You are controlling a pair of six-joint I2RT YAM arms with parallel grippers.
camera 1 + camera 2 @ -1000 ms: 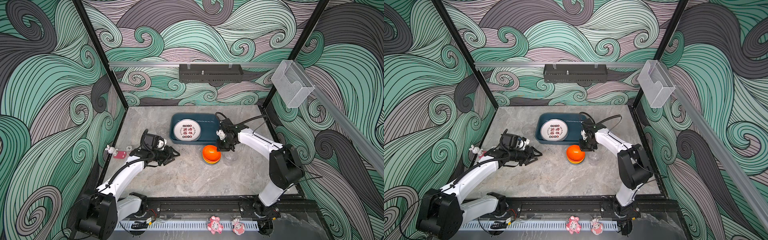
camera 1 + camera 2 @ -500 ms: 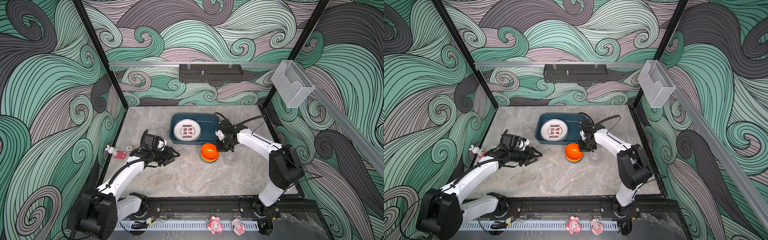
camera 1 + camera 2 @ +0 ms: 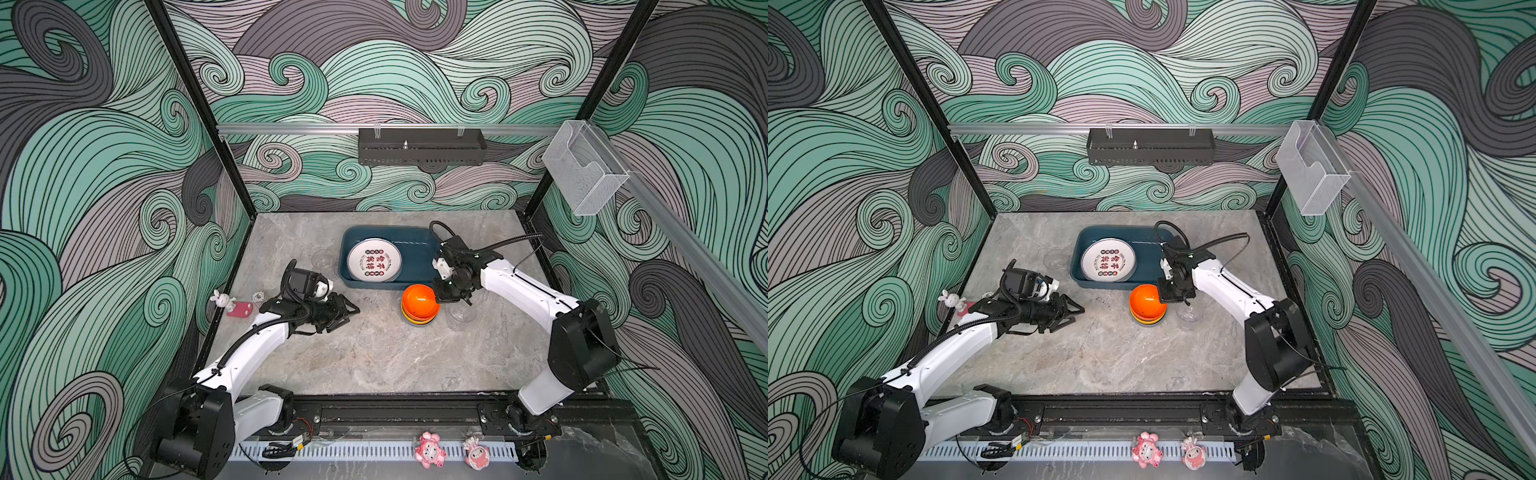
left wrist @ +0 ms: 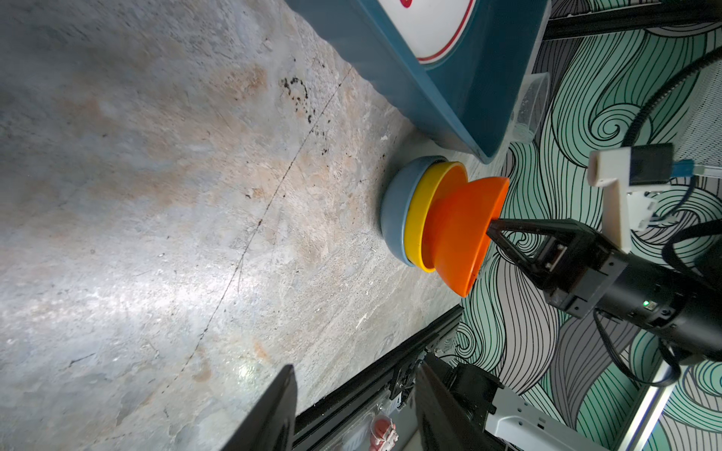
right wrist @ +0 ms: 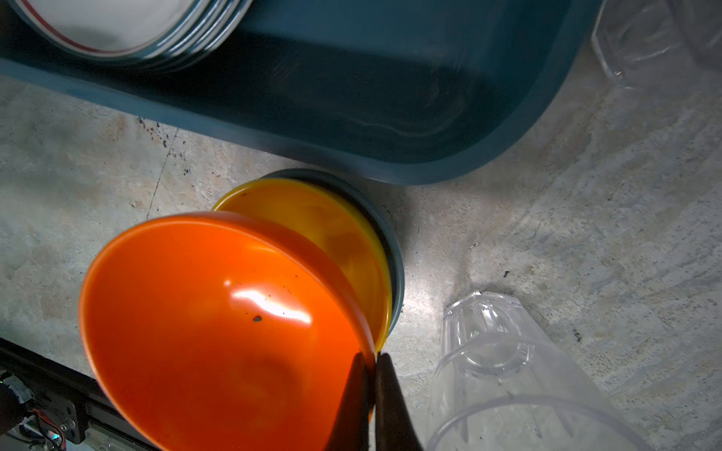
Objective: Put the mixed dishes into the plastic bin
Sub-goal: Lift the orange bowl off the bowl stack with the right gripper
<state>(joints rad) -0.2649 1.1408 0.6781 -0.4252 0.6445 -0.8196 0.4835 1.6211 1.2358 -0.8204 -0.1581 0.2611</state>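
The dark teal plastic bin (image 3: 415,245) sits at the back middle of the table, with a stack of white printed plates (image 3: 374,259) in its left half. Just in front of it an orange bowl (image 3: 419,300) tilts up out of a yellow bowl (image 5: 336,226) and a grey-blue bowl (image 4: 394,211). My right gripper (image 5: 374,357) is shut on the orange bowl's rim. Beside it stands a clear tumbler (image 3: 460,314), and another tumbler (image 3: 322,259) stands left of the bin. My left gripper (image 3: 351,311) is open and holds nothing, low over the table left of the bowls.
A pink and white toy figurine (image 3: 232,303) lies at the table's left edge. A black perforated tray (image 3: 422,146) hangs on the back wall and a silver-white metal mesh holder (image 3: 584,172) on the right rail. Two pink figurines (image 3: 430,449) sit on the front rail.
My right gripper has shut on the orange bowl's rim, and the bowl has tipped up a little from the stack. The left arm has not moved.
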